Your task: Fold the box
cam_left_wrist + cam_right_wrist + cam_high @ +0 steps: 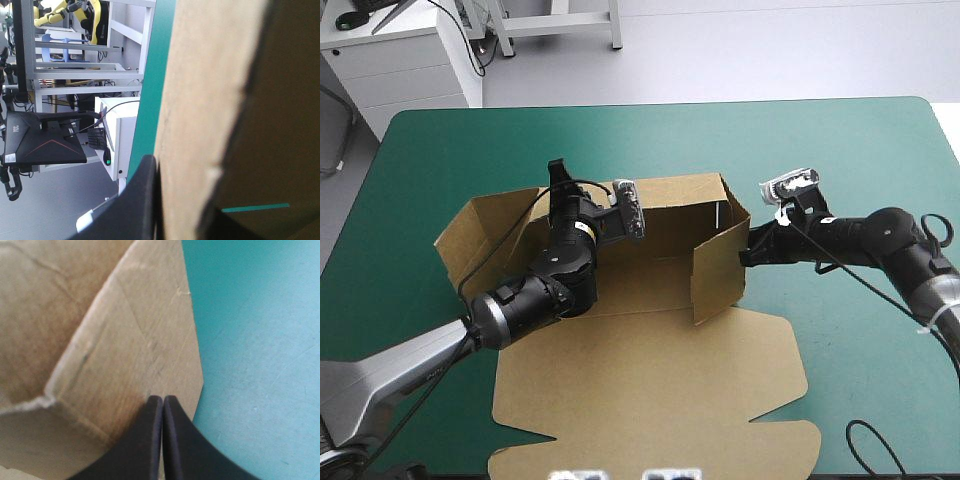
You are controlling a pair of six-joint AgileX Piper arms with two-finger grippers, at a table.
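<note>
Teal-green cover (pixel 840 150) bears box (pixel 670 400) — left end effector (pixel 558 175) grips it, right end effector (pixel 163 400) closed alongside.

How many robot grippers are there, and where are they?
2. The left gripper grips the far wall of the box, near its left corner; the right gripper, shut, is outside its right wall.

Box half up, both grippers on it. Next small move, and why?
Probably push the right gripper slightly inward. Shut, it touches the box on the outside of its right wall, which stands untucked, while the left gripper clamps the back wall near its left end.
</note>
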